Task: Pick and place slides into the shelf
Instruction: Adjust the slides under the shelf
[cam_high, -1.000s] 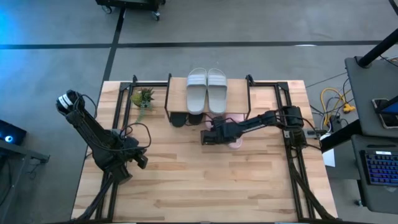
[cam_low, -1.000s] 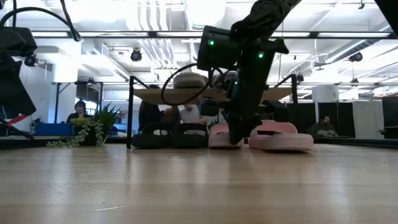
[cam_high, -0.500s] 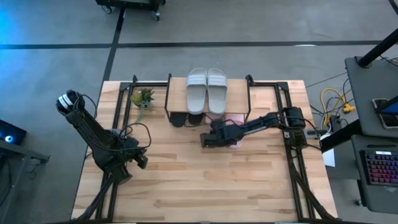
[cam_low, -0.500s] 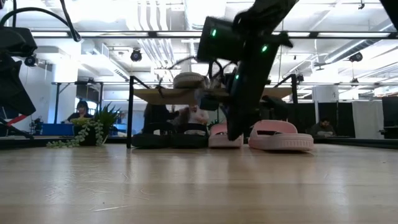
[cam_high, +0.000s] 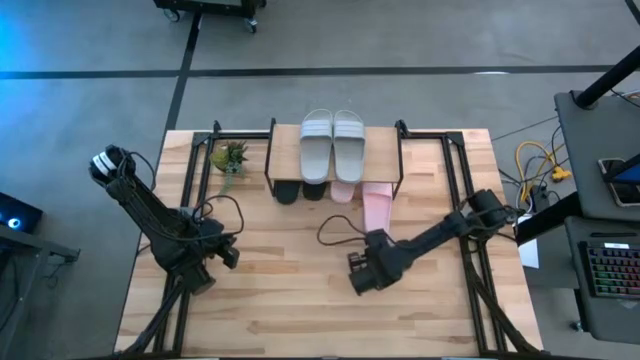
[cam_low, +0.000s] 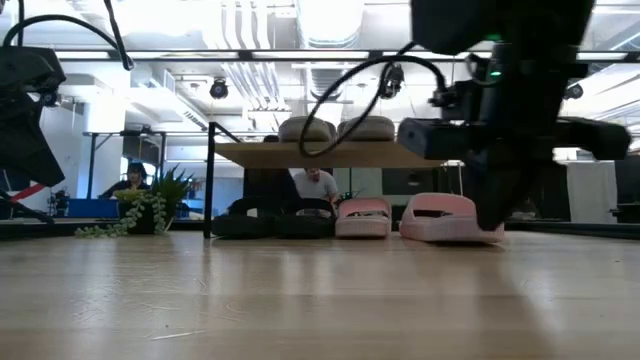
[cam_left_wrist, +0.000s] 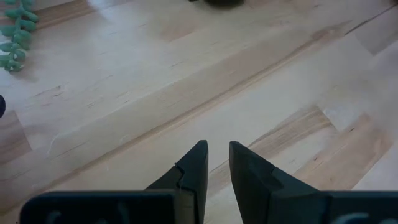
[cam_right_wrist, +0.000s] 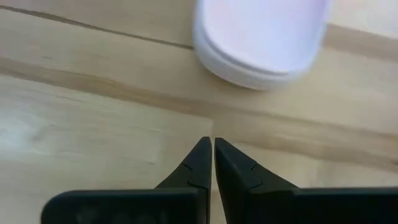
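Grey slides (cam_high: 333, 143) atop the shelf (cam_high: 284, 150); black slides (cam_low: 270, 217) beneath; pink slides (cam_high: 365, 199) partly under it

Shelf (cam_high: 285, 150) at the counter's (cam_high: 280, 290) far edge, two slides (cam_high: 333, 144) side by side on top, four more beneath, the rightmost (cam_high: 377, 206) jutting forward, plant (cam_high: 231, 156) left of shelf, left tool (cam_high: 228, 254) near left, right tool (cam_high: 358, 280) before the shelf.

No readable text, no labels, no brands, no numbers, no signs
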